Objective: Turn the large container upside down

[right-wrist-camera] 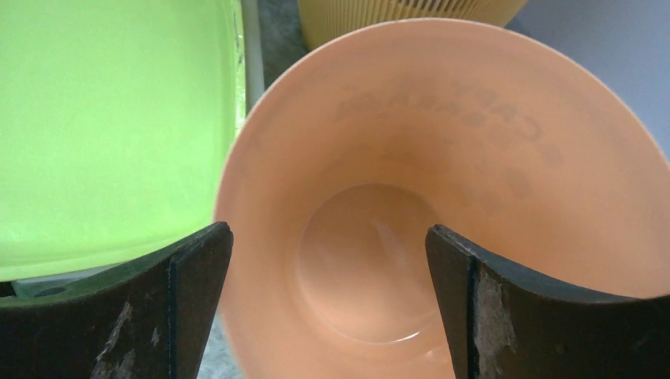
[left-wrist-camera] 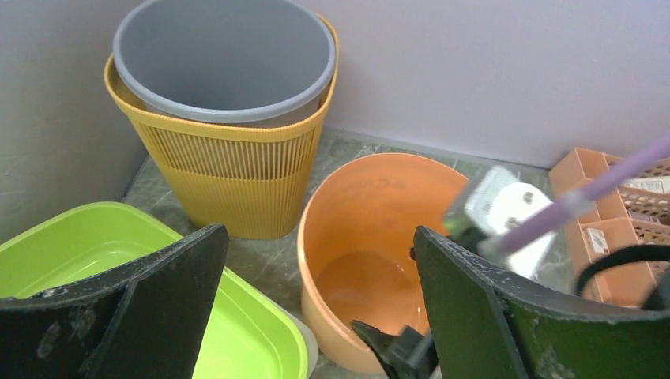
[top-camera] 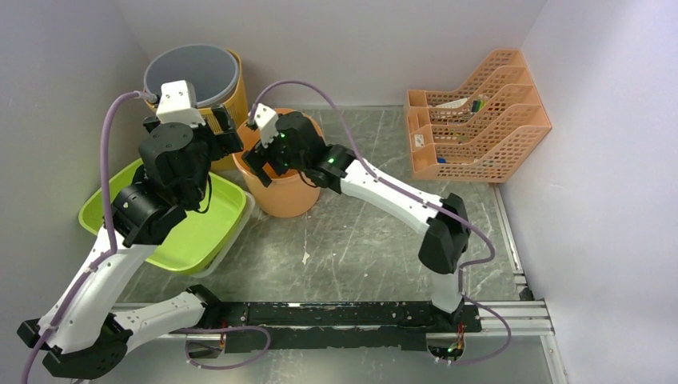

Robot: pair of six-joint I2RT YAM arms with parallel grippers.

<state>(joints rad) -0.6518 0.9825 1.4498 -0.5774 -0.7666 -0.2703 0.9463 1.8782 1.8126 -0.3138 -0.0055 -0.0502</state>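
You're looking at a grey bin (left-wrist-camera: 225,55) sitting inside a yellow basket (left-wrist-camera: 237,178), a green tub (top-camera: 220,212) lying near that basket, and a file rack (top-camera: 480,120) standing well to its right.

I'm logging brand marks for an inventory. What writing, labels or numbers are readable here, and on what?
On the orange container: faint lettering shows through its inner wall, reversed and blurred; not readable.
In the orange file rack: small labels on things stored inside; too small to read.
No other text is visible.
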